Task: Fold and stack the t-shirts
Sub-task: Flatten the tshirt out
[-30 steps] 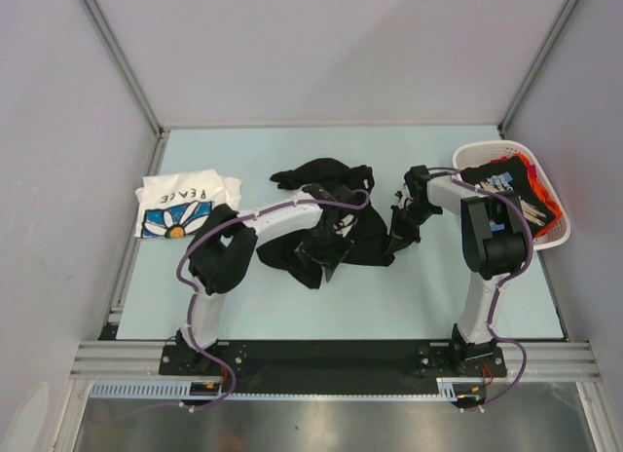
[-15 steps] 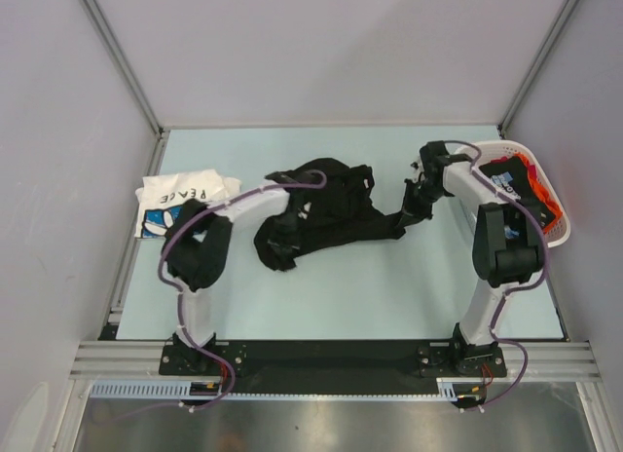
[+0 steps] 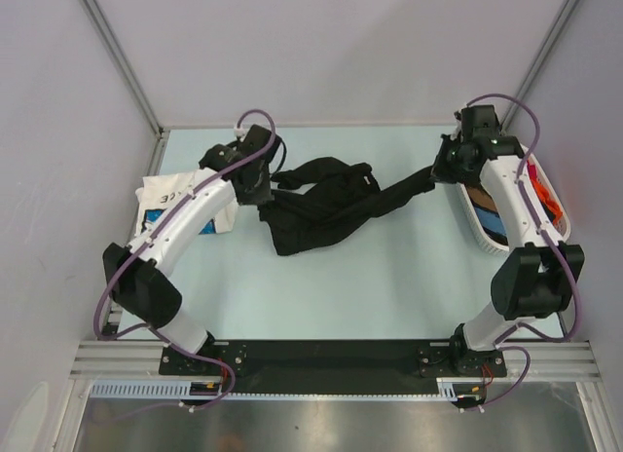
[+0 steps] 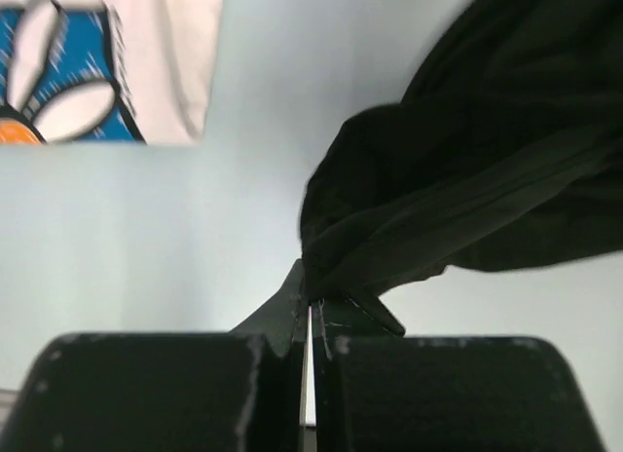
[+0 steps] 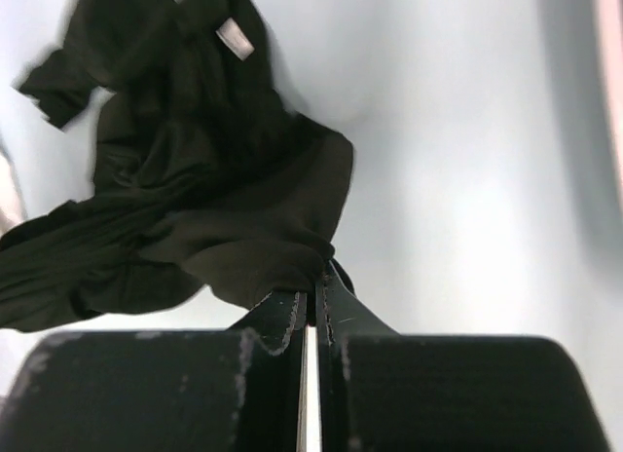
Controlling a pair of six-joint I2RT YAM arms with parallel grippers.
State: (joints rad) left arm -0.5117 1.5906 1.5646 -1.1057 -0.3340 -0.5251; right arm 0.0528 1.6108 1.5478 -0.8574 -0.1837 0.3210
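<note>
Pinching opposite ends of the black t-shirt [image 3: 316,213], your left gripper [image 4: 310,308] and right gripper [image 5: 312,298] are both clamped on cloth, stretching it across mid-table [image 3: 389,277]. The white flower-print t-shirt [image 3: 156,197] lies far left.

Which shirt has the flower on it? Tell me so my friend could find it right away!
Look at the pale blue table, then go to its left edge, where a white t-shirt lies partly under the left arm. It is the only white cloth there, with a blue patch and white daisy petals, while the black t-shirt in the middle is plain.
</note>
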